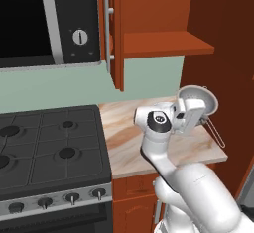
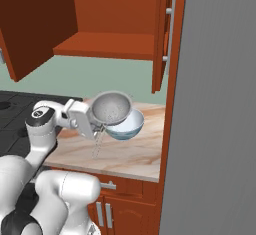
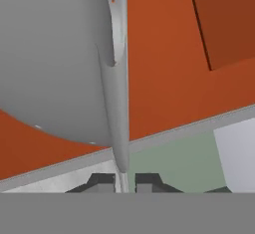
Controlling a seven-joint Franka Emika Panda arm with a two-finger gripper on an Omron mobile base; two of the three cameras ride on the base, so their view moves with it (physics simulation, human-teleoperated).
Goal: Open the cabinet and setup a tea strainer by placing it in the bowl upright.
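The cabinet stands open, its door (image 1: 116, 33) swung out beside the bare shelf (image 1: 158, 43); both doors (image 2: 30, 29) flank that shelf (image 2: 105, 44) in the right base view. My gripper (image 2: 99, 126) is shut on the thin handle of the grey mesh tea strainer (image 2: 111, 108). The strainer is tipped on its side, handle hanging down, its basket overlapping the upper left rim of the pale blue bowl (image 2: 129, 125) on the counter. From the left the strainer (image 1: 197, 99) covers the bowl. The hand view has the basket (image 3: 50, 54) and handle running into the gripper (image 3: 123, 182).
A marble counter (image 1: 129, 128) lies right of the black gas stove (image 1: 49, 143). A black-and-silver microwave (image 1: 49, 19) hangs above the stove. A tall grey panel (image 2: 220, 104) and a brown side wall (image 1: 223, 53) close off the counter's right end.
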